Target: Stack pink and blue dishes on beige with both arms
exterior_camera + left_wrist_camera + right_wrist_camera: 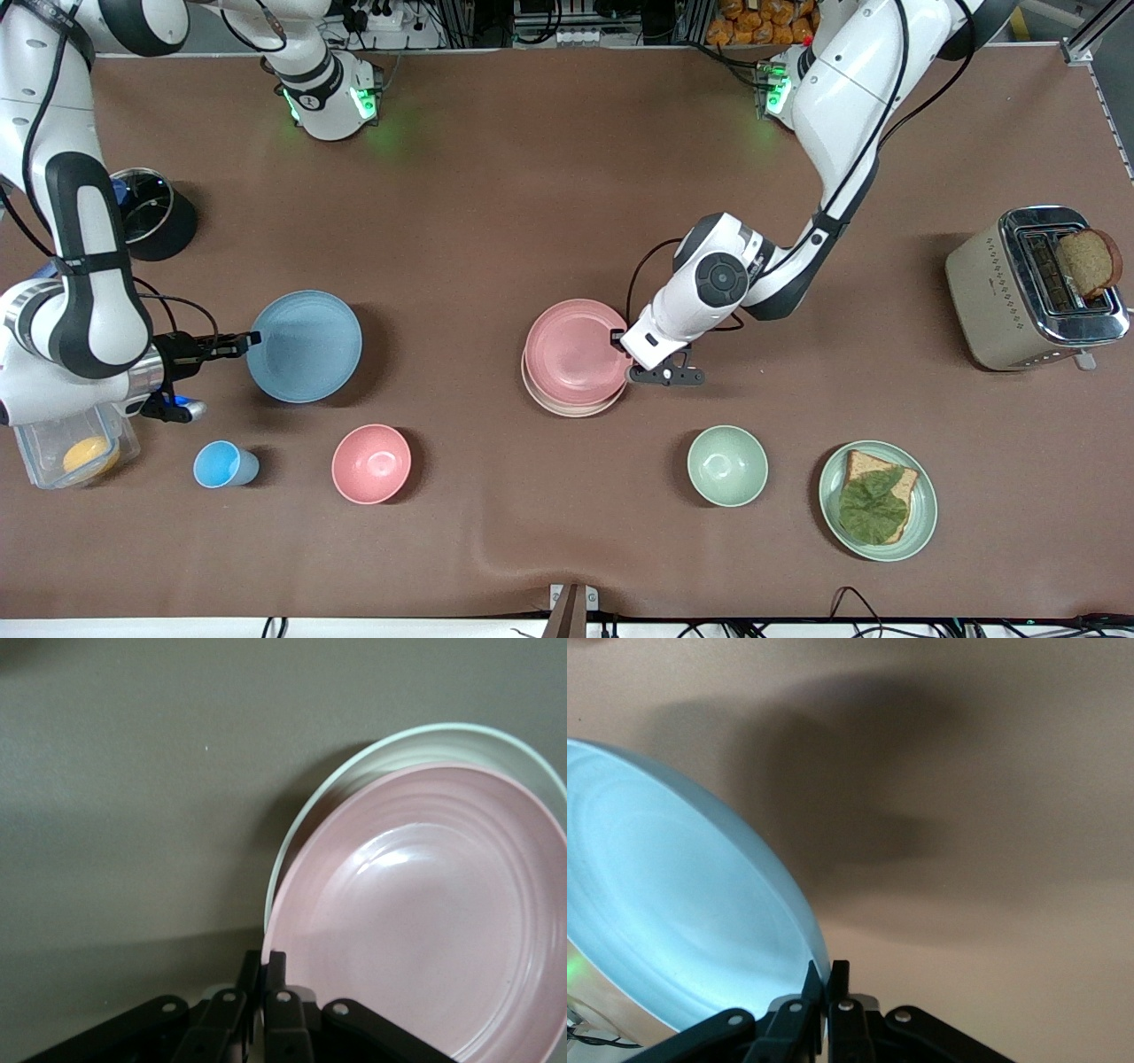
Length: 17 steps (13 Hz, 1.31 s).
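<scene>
The pale pink plate (574, 351) lies on the beige plate (567, 407), whose rim shows under it on the side nearer the front camera. My left gripper (617, 341) is shut on the pink plate's rim at the edge toward the left arm's end. In the left wrist view the pink plate (425, 921) covers most of the beige plate (443, 734), and the left gripper (268, 962) pinches its edge. My right gripper (252, 338) is shut on the rim of the light blue plate (304, 346), held slightly above the table. The right wrist view shows the blue plate (673, 904) tilted in that gripper (827, 973).
Nearer the front camera stand a small blue cup (221, 464), a deep pink bowl (371, 463), a green bowl (727, 465) and a green plate with bread and a leaf (877, 501). A toaster (1032, 288) sits at the left arm's end; a dark pot (152, 213) and a clear container (75, 452) at the right arm's.
</scene>
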Available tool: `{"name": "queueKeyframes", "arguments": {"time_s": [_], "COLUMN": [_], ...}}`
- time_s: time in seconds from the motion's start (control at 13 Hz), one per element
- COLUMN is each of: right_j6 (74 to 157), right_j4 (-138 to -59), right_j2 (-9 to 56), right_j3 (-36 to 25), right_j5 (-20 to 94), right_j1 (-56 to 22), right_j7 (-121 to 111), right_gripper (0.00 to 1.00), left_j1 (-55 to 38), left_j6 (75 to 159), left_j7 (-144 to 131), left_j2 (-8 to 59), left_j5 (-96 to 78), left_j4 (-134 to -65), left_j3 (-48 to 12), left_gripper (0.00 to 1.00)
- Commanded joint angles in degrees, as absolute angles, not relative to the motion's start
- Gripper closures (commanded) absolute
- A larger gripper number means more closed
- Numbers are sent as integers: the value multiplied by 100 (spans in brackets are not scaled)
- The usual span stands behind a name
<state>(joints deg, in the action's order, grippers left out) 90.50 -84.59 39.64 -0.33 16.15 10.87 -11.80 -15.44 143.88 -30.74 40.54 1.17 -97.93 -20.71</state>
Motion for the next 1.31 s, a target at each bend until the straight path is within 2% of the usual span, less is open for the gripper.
{"name": "queueKeyframes", "arguments": {"time_s": [0.0,0.38,0.46,0.54,0.62,0.69,0.85,0.92,1.23], "right_j6": [8965,8833,8833,8833,8842,8859,8903,8912,9184], "right_j4": [-8429,-8429,-8429,-8429,-8429,-8429,-8429,-8429,-8508], "right_j2": [3938,3894,3850,3841,3841,3841,3841,3841,3797], "right_j3": [53,70,70,70,70,70,70,62,70], "right_j5": [1749,2486,2635,2741,2794,2891,3162,3268,3401], "right_j1": [1099,705,581,484,370,221,10,-96,-588], "right_j7": [-1108,-275,-64,156,358,595,1027,1176,1967], "right_gripper": [100,100,100,100,100,100,100,100,100], "left_j1": [-1608,-1617,-1635,-1626,-1617,-1608,-1434,-1259,-565], "left_j6": [14388,14388,14388,14388,14388,14388,14327,14152,12442], "left_j7": [-3041,-3041,-3058,-3120,-3138,-3112,-3085,-3076,-3050], "left_j2": [4218,4421,4421,4421,4395,4316,4010,3651,2122], "left_j5": [255,246,229,220,202,237,255,264,264], "left_j4": [-9528,-9281,-9281,-9273,-9272,-9264,-9211,-9272,-9299], "left_j3": [-2013,-2013,-2013,-2013,-2013,-2013,-2013,-2013,-1986], "left_gripper": [100,100,96,58,11,0,0,0,0]}}
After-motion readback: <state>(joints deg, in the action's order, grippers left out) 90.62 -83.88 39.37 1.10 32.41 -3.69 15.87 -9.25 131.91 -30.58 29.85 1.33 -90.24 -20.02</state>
